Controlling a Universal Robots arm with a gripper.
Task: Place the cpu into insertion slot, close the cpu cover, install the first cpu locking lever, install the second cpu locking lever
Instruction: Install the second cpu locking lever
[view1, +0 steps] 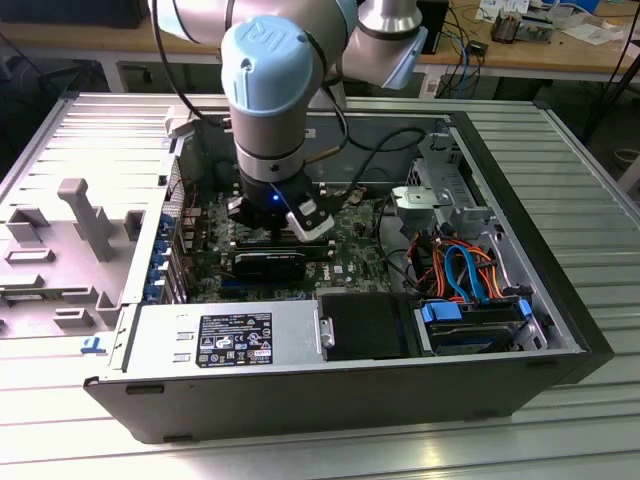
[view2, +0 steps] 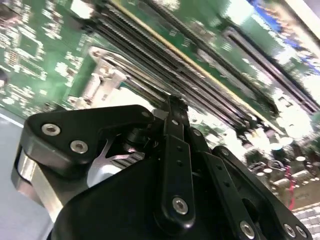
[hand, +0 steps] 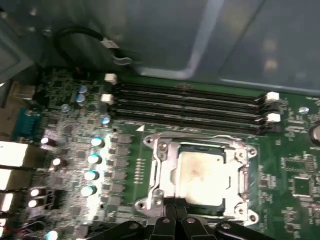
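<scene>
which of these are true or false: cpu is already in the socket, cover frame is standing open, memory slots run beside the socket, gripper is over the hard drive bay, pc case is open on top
1. The cpu sits in the insertion slot. True.
2. The cpu cover stands upright, open. False: in the first wrist view it lies flat around the chip.
3. Long black memory slots run alongside the socket. True.
4. The gripper hangs over the drive bay with blue tabs. False: it is low at the socket's edge, over the green board.
5. The computer case is open, insides exposed. True.
</scene>
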